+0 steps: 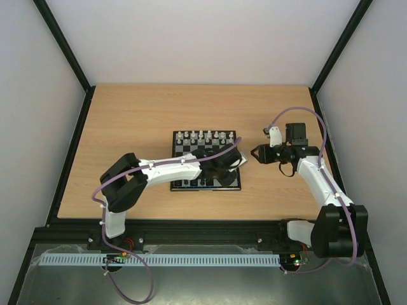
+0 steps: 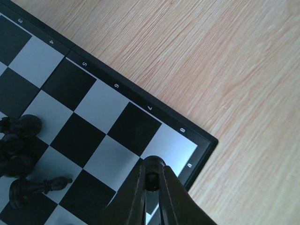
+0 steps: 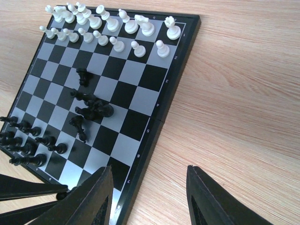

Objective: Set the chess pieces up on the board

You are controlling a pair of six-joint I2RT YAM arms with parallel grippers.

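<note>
The board [image 1: 191, 186] lies mid-table. White chess pieces [image 3: 101, 23] stand in two rows along its far side. Black chess pieces [image 3: 93, 108] lie toppled in a heap near the middle, and others [image 3: 28, 140] stand near the board's close side. My left gripper [image 2: 153, 180] reaches over the board's near right corner [image 2: 192, 154], shut on a small black piece [image 2: 153, 165] just above the corner squares. My right gripper [image 3: 150, 180] hangs open over bare wood just right of the board's edge, with nothing between its fingers [image 3: 101, 187].
The left arm [image 1: 165, 170] crosses the board's near half in the top view. The right gripper [image 1: 257, 154] sits close beside the board's right rim [image 3: 159, 117]. Black frame rails [image 1: 73, 146] border the wooden table [image 1: 127, 121].
</note>
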